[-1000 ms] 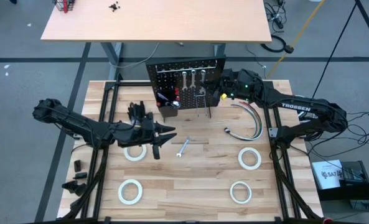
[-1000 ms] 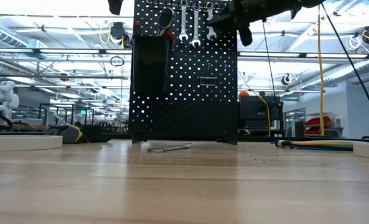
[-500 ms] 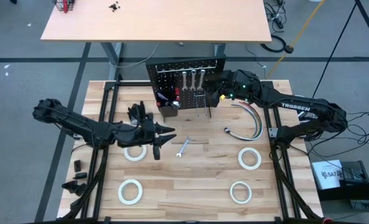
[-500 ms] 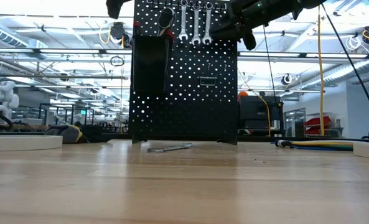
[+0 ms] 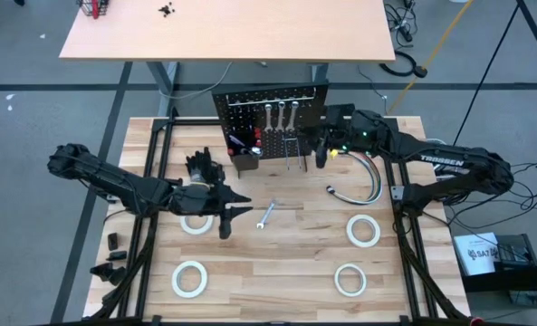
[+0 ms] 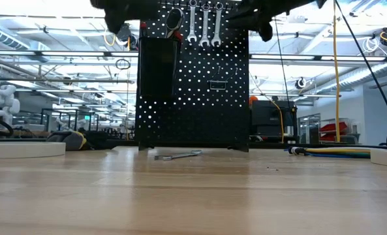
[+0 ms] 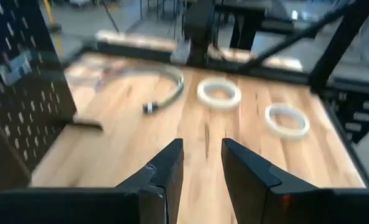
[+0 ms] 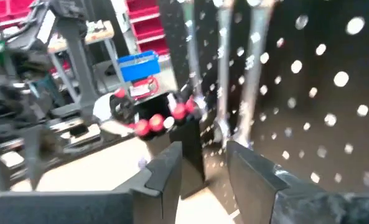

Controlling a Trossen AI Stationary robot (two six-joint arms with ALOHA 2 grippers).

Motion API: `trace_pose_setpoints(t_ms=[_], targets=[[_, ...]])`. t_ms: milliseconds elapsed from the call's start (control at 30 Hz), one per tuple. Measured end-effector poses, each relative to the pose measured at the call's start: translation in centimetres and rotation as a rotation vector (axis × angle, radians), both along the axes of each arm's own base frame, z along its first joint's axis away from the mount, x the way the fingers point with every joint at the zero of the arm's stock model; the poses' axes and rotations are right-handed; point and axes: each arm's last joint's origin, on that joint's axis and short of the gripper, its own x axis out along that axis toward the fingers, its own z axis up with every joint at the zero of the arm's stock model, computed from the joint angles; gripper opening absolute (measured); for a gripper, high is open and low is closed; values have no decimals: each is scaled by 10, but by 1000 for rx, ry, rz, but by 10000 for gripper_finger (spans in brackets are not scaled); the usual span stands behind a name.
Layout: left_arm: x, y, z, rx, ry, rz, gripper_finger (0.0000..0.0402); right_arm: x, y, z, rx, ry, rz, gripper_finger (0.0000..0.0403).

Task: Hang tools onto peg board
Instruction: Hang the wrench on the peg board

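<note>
Wrenches [image 5: 282, 118] hang on peg board [image 5: 273, 101]; my right gripper [image 5: 321, 156] is empty, slightly parted. Next: table wrench [image 5: 266, 215].

The only lettering I can read is the white brand name "TROSSEN", printed along the dark forearm link of my right arm [image 5: 438, 160] in the high view, above the right edge of the wooden desk. A white sheet on the floor [image 5: 479, 251] past that edge carries dark print too small to read.
</note>
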Motion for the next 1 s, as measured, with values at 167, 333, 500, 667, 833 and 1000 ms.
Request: trace_pose_setpoints(t_ms=[167, 333, 500, 667, 833, 1000], targets=[[-7, -3, -18, -38, 134, -51, 112, -6, 24, -3, 75, 80, 73, 121], [-18, -6, -48, -81, 218, -61, 112, 2, 58, -20, 178, 178, 182, 121], [-29, -3, -79, -173, 253, -9, 111, 10, 94, -66, 293, 310, 254, 121], [-29, -3, -100, -232, 188, -1, 111, 19, 116, -121, 395, 308, 167, 121], [-17, -4, -126, -242, 199, 6, 111, 39, 124, -161, 409, 139, 148, 121], [-3, -10, -148, -257, 236, -32, 107, 61, 124, -197, 352, 95, 35, 120]])
